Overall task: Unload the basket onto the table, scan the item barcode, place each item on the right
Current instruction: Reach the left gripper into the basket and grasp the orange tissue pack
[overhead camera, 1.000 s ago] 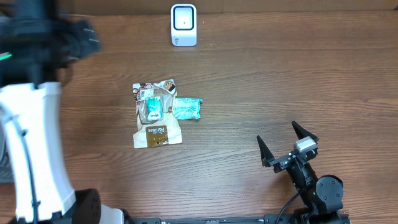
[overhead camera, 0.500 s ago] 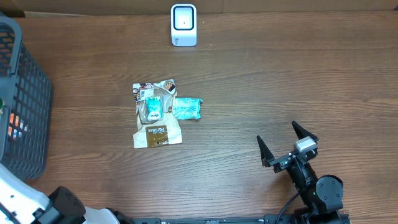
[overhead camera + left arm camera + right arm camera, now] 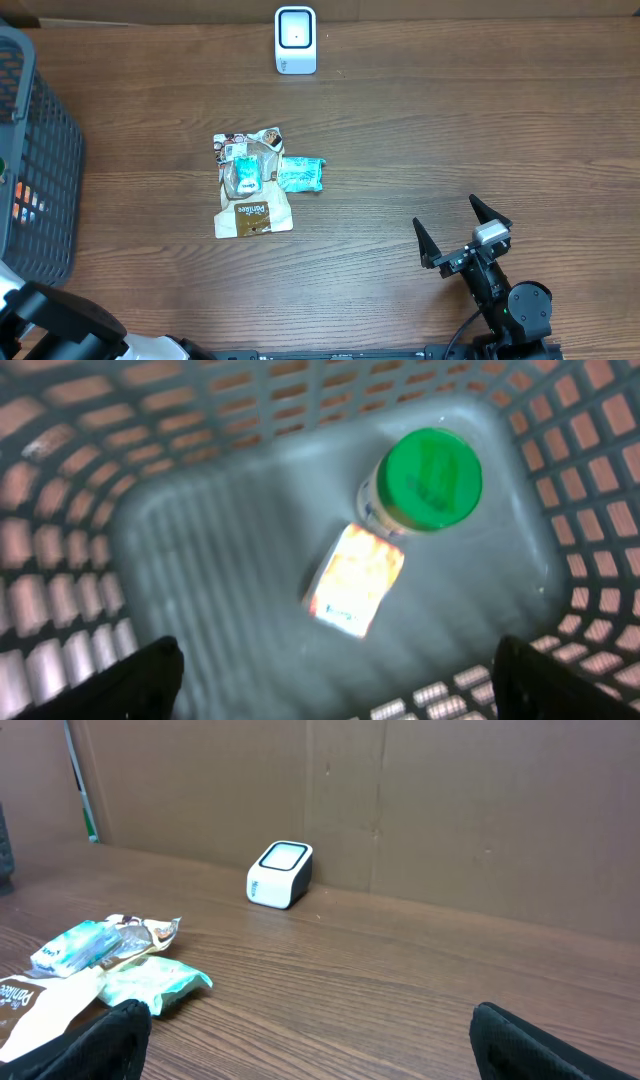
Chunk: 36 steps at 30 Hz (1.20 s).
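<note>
Overhead looks down on the tabletop (image 3: 450, 130); left wrist close into the basket (image 3: 60, 490); right wrist low, sharing the scanner (image 3: 280, 873).

Dark brown wood grain on the bench (image 3: 450, 130). White with a dark window on the scanner (image 3: 295, 40). Grey lattice on the basket (image 3: 45, 170); green on the jar lid (image 3: 432, 478) within. Teal and brown on the snack packets (image 3: 250, 180).

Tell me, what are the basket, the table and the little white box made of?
The basket looks like dark grey matte plastic, moulded as one grid of holes. The table looks like brown wood or a wood-look sheet: long grain lines, slight sheen. The little white box, probably the scanner, seems smooth plastic with rounded edges.
</note>
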Available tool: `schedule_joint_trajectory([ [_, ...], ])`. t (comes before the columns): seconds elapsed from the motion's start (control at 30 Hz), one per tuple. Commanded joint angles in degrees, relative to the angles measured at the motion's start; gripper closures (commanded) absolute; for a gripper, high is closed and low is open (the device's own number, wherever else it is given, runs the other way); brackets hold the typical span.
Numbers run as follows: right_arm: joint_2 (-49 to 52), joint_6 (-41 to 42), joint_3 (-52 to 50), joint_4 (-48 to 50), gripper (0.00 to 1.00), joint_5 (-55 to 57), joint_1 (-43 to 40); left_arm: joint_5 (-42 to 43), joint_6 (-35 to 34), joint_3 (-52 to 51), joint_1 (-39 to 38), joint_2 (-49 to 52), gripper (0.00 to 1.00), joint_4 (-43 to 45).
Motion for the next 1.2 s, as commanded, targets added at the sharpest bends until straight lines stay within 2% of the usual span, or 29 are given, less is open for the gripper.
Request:
schedule_joint_trajectory([
  [0.0,-0.52,0.22,-0.63,0.31,0.0,0.33,-0.11,2.43,5.97,-2.47,-0.07,3.21,0.13,3.17],
  [0.37,-0.52,0.22,-0.63,0.31,0.0,0.33,-0.11,2.45,10.75,-2.4,-0.07,16.28,0.23,4.74],
  [0.53,-0.52,0.22,-0.63,0.31,0.0,0.33,-0.11,5.64,11.96,-2.4,-0.37,19.32,0.24,7.48],
  [0.9,-0.52,0.22,-0.63,0.31,0.0,0.33,-0.11,5.44,13.49,-2.43,-1.77,23.98,0.24,11.17],
  [0.97,-0.52,0.22,-0.63,0.31,0.0,0.33,-0.11,5.66,13.62,-2.43,-1.99,24.92,0.32,11.13],
  [1.0,-0.52,0.22,-0.63,0.31,0.0,0.33,-0.11,5.92,13.62,-2.43,-2.01,25.05,0.44,11.1],
  [1.03,-0.52,0.22,-0.63,0.31,0.0,0.33,-0.11,6.14,13.62,-2.43,-2.01,25.05,0.5,11.08],
  [1.1,-0.52,0.22,-0.63,0.31,0.0,0.33,-0.11,6.14,13.57,-2.25,-1.99,24.87,0.73,10.86],
  [1.17,-0.52,0.22,-0.63,0.31,0.0,0.33,-0.11,6.14,13.35,-1.53,-1.99,24.7,0.84,9.81],
])
